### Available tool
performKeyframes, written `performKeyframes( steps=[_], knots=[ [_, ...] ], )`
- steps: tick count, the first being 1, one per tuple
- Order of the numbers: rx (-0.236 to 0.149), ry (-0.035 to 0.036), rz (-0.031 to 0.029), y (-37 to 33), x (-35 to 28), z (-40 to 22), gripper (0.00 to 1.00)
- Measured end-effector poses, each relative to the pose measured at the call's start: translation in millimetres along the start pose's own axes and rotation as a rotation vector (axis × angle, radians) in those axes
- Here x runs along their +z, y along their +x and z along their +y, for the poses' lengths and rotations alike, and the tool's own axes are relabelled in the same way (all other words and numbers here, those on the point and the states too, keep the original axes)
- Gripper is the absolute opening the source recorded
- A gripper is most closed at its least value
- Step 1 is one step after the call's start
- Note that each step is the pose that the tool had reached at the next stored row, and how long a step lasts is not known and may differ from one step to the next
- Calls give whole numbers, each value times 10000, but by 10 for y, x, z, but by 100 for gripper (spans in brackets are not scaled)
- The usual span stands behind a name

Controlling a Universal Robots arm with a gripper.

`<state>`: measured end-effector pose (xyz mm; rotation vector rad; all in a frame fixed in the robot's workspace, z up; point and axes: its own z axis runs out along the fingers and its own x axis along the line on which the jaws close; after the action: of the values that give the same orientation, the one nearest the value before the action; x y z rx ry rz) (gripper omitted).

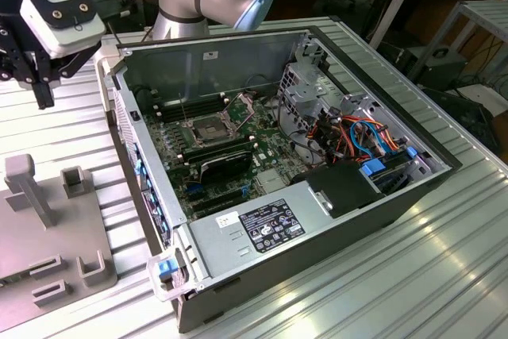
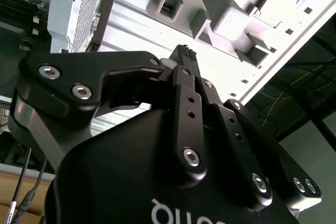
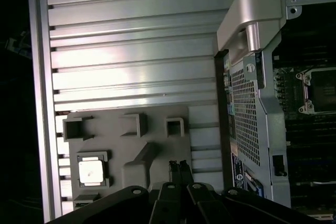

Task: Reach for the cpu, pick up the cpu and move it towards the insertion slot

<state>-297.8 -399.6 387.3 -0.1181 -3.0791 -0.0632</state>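
You were in the first step, the reach. Your pincer (image 1: 44, 98) hung in the air outside the computer case (image 1: 214, 61), just off one of its corners and above the ribbed bench (image 1: 413, 275). Its two fingers (image 3: 172, 171) were drawn narrow, tip against tip in both wrist views, and nothing lay between them.

The cpu (image 3: 90, 171) had not been touched. It lay flat, pale face up, in a square holder on the grey fixture plate (image 3: 157, 127), which sat on the bench beside the case. In the first wrist view the chip lay well apart from the fingertips and farther from the case than they were. The insertion slot (image 1: 205, 129) was inside the case on the green board, a silver frame around a dark centre.

As I judged it, the rest of the reach called for three things from you:

- **Opening:** you had to part the fingers before you came down.
- **Travel:** you had to carry the pincer away from the case until it stood over the chip.
- **Alignment:** you had to square the fingers to two opposite edges of the chip.

The chip looked thin and sat low between the holder's lips, so there was probably little edge to take hold of. The upright post (image 1: 28, 184) on the plate stood near enough to need watching.
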Motion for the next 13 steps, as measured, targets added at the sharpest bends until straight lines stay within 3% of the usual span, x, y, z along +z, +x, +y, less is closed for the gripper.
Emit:
performKeyframes(
  steps=[10,13],
  knots=[
    [1,2,39,77,11,-6,11],
    [2,3,40,160,19,-13,11]
  ],
)
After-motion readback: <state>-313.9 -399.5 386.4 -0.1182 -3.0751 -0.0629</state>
